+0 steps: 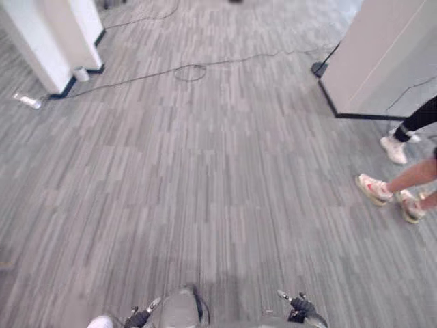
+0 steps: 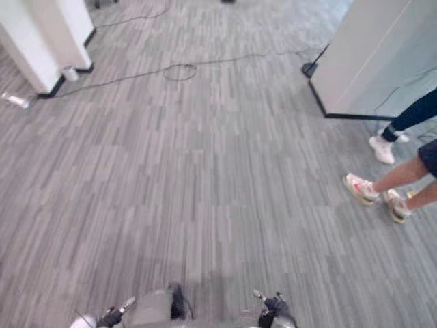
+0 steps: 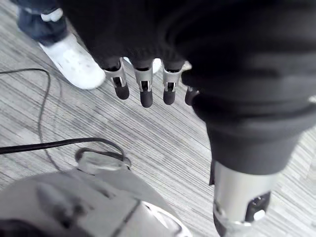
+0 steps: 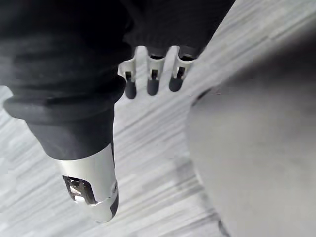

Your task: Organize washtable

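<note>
While hanging over grey plank floor (image 1: 205,171), left hand (image 3: 144,85) and right hand (image 4: 152,81) were loose-fingered, empty; white partition (image 1: 382,55), person's shoes (image 1: 372,189) at right.

The floor (image 1: 218,171) stretches ahead. A partition (image 1: 48,41) stands at the far left, with a small container (image 1: 81,74) at its foot and a small object (image 1: 27,101) lying on the floor just left of it. A panel (image 1: 382,61) stands at the far right. A cable (image 1: 191,68) runs over the floor between the two. Before the panel, at the right edge, people's shoes (image 1: 373,189) rest on the floor. The left hand (image 1: 140,316) and right hand (image 1: 300,309) hang at the near edge, well apart.
</note>
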